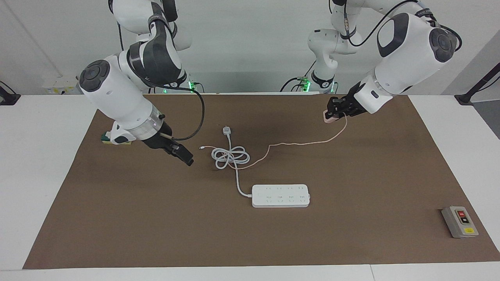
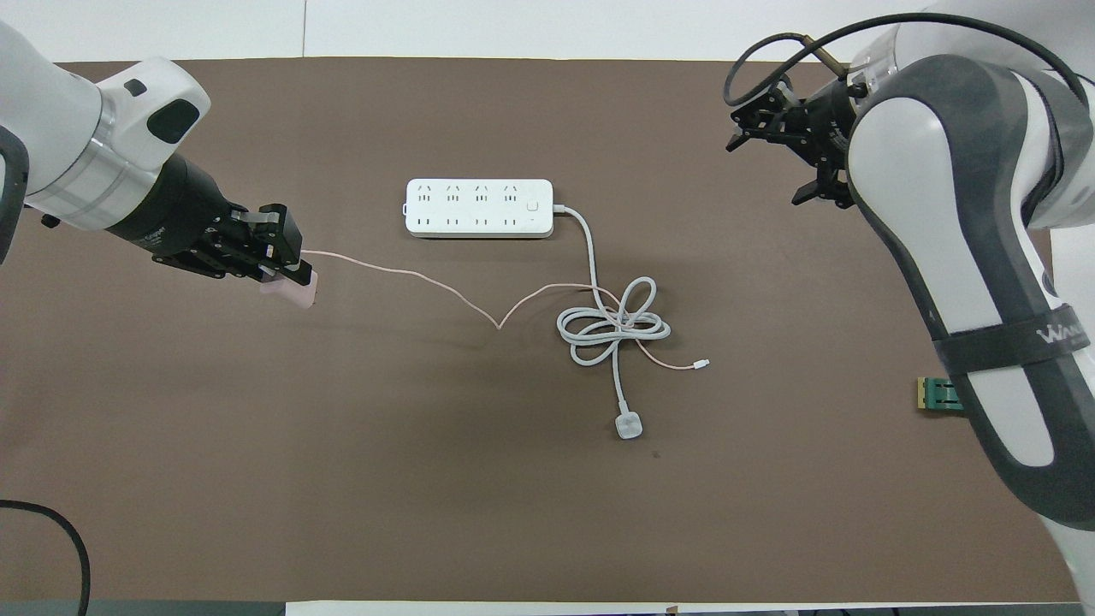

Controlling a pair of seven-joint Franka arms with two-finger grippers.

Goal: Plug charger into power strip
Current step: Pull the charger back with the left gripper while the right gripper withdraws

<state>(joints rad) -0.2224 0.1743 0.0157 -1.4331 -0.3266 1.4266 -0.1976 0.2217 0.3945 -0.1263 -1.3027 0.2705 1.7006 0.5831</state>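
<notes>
The power strip (image 1: 280, 195) (image 2: 479, 208) lies flat on the brown mat, its thick white cord running to a coil. My left gripper (image 1: 331, 113) (image 2: 284, 267) is up in the air over the mat toward the left arm's end, shut on the pale-pink charger (image 1: 327, 117) (image 2: 292, 293). The charger's thin pink cable (image 1: 297, 143) (image 2: 411, 274) trails down to the mat and across the coil. My right gripper (image 1: 188, 159) (image 2: 767, 171) hangs open and holds nothing, over the mat toward the right arm's end, well apart from the strip.
A coiled white cord (image 1: 230, 156) (image 2: 612, 325) with a small white plug (image 1: 226, 130) (image 2: 629, 426) lies nearer to the robots than the strip. A grey button box (image 1: 460, 221) sits at the left arm's end. A green block (image 1: 117, 137) (image 2: 939, 395) sits at the right arm's end.
</notes>
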